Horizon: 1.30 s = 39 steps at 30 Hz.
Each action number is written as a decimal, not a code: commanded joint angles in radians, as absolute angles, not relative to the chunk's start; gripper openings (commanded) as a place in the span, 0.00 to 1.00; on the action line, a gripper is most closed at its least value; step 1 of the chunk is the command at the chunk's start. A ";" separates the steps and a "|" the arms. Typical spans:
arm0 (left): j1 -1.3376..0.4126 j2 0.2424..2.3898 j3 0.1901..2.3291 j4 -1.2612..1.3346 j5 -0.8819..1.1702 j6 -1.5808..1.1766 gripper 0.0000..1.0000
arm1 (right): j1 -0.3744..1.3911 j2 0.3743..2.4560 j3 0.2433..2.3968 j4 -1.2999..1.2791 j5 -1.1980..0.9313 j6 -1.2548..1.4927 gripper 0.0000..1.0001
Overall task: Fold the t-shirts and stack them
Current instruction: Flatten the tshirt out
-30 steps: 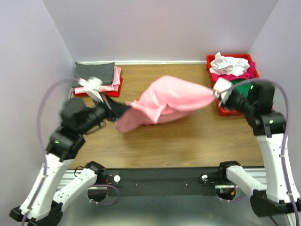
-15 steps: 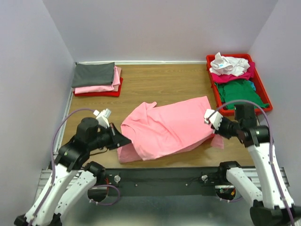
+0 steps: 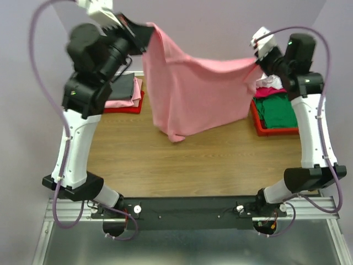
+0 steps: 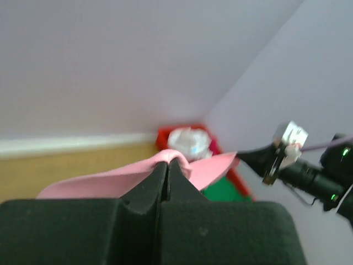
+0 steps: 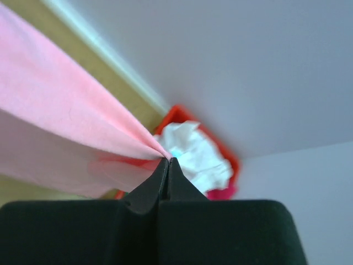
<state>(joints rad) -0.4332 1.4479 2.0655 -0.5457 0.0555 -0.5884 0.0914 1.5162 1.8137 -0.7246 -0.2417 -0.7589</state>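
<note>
The light pink t-shirt (image 3: 193, 91) hangs spread in the air between both grippers, high above the table. My left gripper (image 3: 148, 28) is shut on its upper left corner; the pinched pink cloth (image 4: 175, 157) shows at the fingertips in the left wrist view. My right gripper (image 3: 258, 59) is shut on its upper right corner, with the pink cloth (image 5: 83, 116) stretching away to the left in the right wrist view. The shirt's lower edge dangles over the middle of the table. Its neck tag is not visible.
A red tray (image 3: 267, 131) at the right holds green (image 3: 278, 110), magenta and white tees (image 5: 196, 152). A red tray (image 3: 124, 109) at the back left carries folded dark grey and pink tees (image 3: 122, 102). Purple walls enclose the wooden table (image 3: 182, 165).
Both arms have swung up and back from low over the table, lifting the pink shirt off the surface so it now hangs stretched between them.
</note>
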 commanded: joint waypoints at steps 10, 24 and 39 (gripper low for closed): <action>-0.431 1.057 2.013 -0.478 -0.058 -0.457 0.00 | 0.090 1.212 1.935 -0.667 -0.187 -0.767 0.00; -0.431 0.465 0.994 -0.791 0.334 -0.822 0.00 | 0.089 0.686 1.186 -1.109 -0.396 -1.022 0.01; -0.405 0.994 1.328 -0.318 -0.093 -0.605 0.00 | 0.091 1.309 1.487 -0.637 -0.261 -0.723 0.00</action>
<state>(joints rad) -0.4286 0.8307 1.1015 -0.5629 0.0685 -0.7044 0.0917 1.1355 1.2362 -0.8207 -0.3058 -0.8368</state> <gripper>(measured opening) 0.006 0.006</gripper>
